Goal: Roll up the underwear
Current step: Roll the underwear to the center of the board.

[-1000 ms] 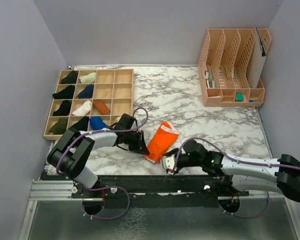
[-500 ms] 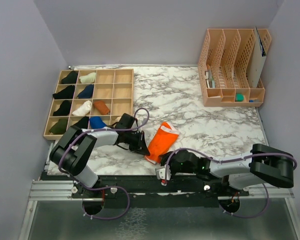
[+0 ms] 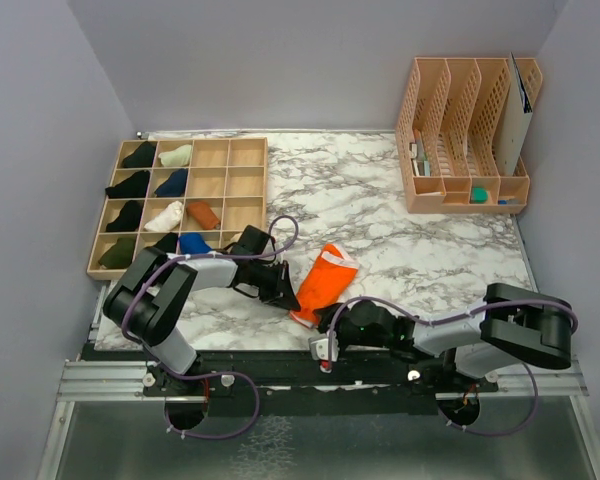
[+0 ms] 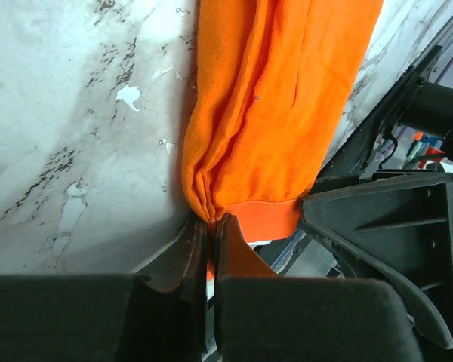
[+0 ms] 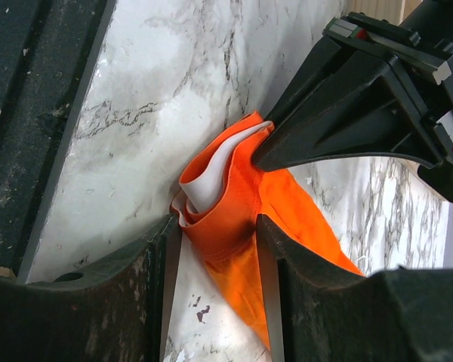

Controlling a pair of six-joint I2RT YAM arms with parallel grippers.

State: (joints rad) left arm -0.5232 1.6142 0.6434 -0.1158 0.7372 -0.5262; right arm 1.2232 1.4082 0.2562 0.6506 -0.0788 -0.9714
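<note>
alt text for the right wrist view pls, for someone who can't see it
The right tool has its two dark fingers either side of the folded near end of the orange underwear, white waistband showing in the fold, on the marble table. The left tool meets the cloth from the upper right.
</note>
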